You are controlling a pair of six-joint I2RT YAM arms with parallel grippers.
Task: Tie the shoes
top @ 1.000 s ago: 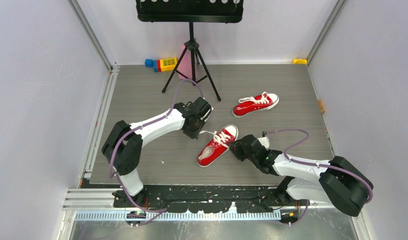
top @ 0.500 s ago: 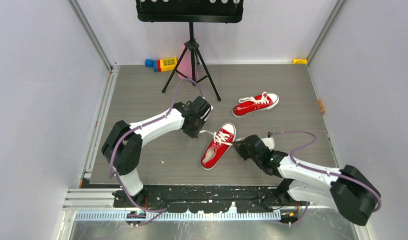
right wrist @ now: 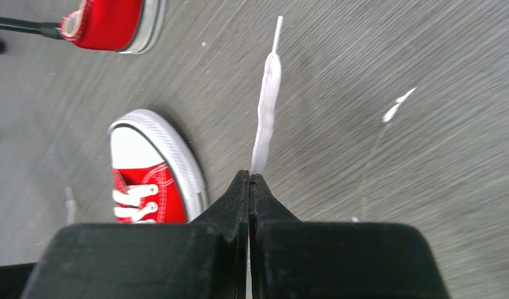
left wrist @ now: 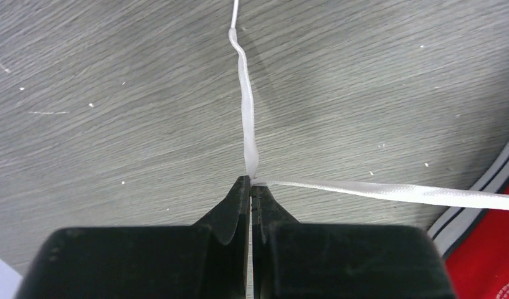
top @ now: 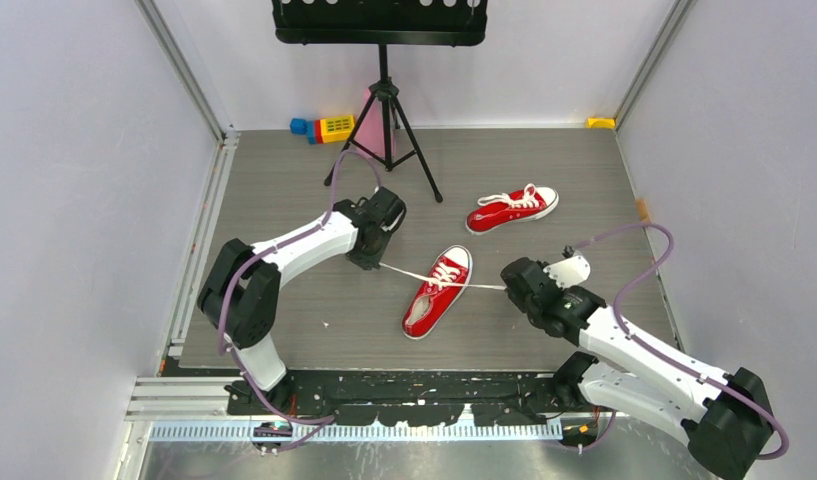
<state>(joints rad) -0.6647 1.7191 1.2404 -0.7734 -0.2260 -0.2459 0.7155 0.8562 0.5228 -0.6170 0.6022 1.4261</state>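
I've the left claw clamped on the left lace, the right claw on the right lace (both taut, I think); uneven pulling could drag the shoe sideways.

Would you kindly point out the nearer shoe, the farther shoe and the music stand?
nearer shoe (top: 436, 293), top external view, middle of its red upper.
farther shoe (top: 511, 211), top external view, red side canvas.
music stand (top: 383, 68), top external view, upright pole.
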